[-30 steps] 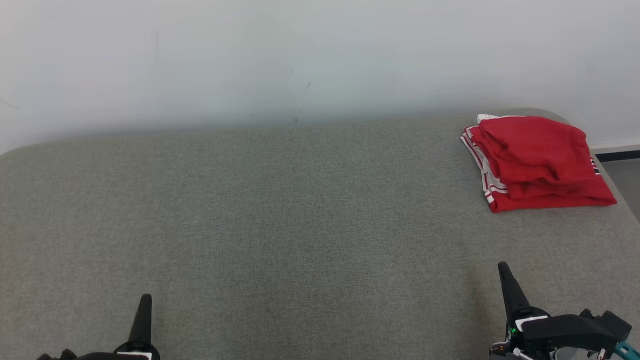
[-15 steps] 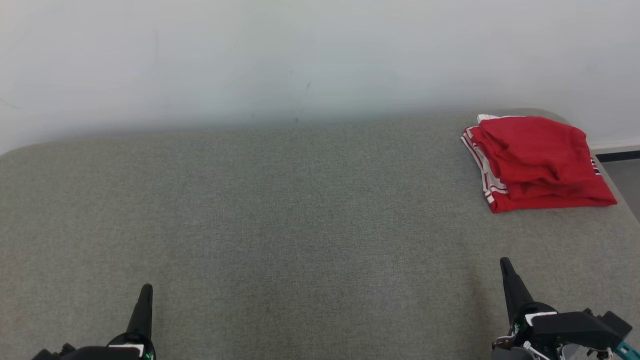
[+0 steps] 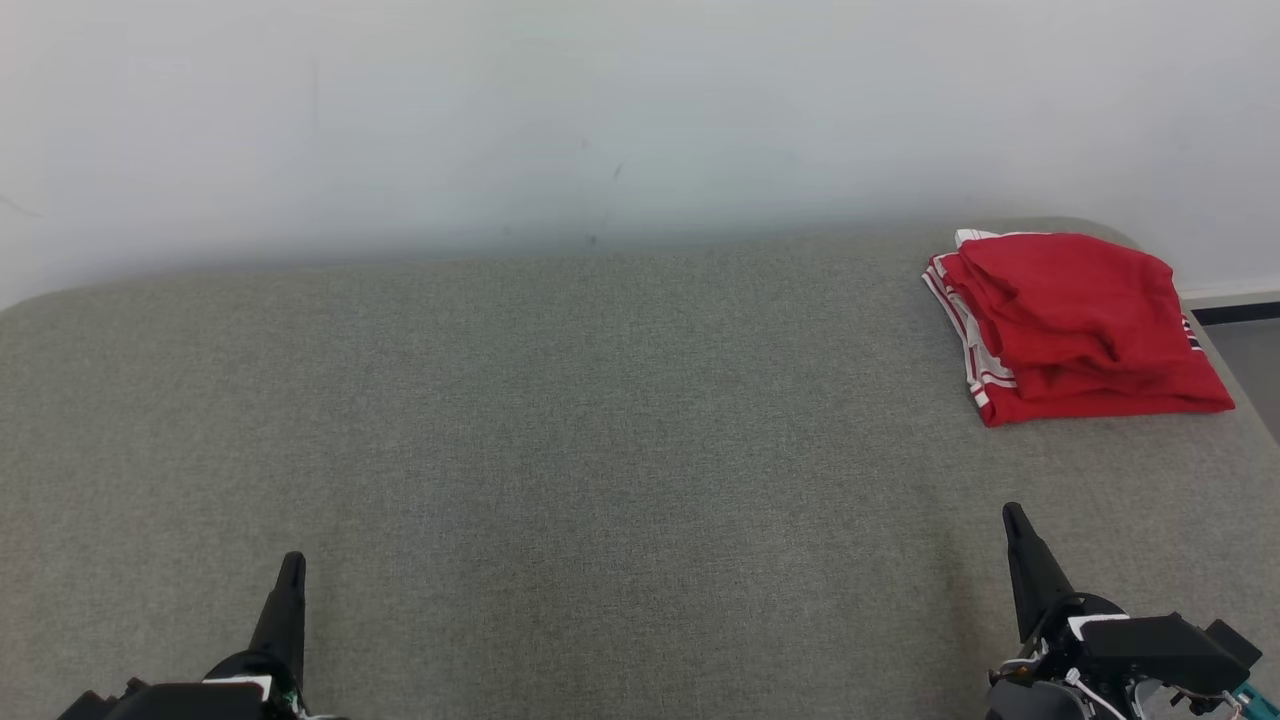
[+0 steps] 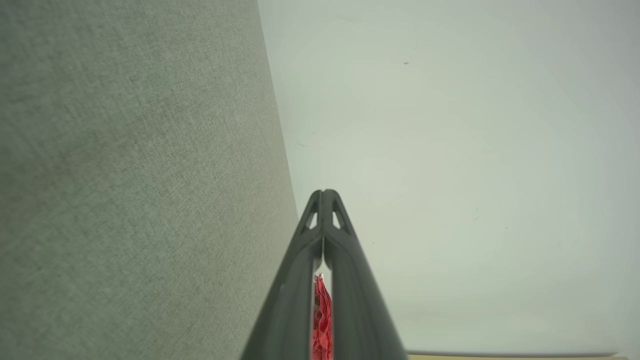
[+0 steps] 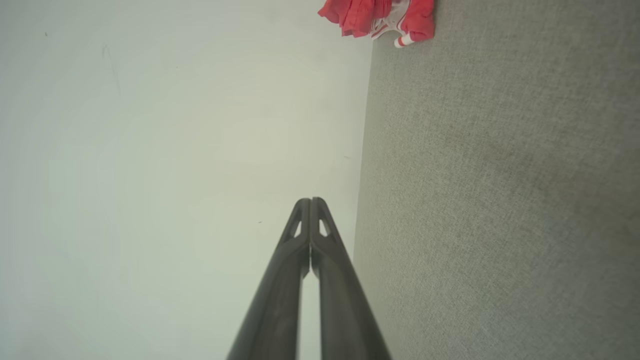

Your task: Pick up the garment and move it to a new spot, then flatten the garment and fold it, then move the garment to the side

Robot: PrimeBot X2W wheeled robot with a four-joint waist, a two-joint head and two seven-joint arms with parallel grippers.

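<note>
Garment lies folded — left end effector and right end effector closed, empty.

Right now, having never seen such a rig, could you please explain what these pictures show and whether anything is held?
This is a two-armed robot. The wide picture comes from a camera on its head, looking down at a grey padded surface before a pale wall. The dark spikes at the bottom are its left end effector and right end effector, each a pair of long fingers pressed shut, holding nothing. A folded red garment with white stripes lies at the surface's far right, apart from both. The other two pictures come from cameras on each wrist, looking along that arm's own fingers, so the surface appears turned sideways; the right wrist view catches the garment at its top edge.
</note>
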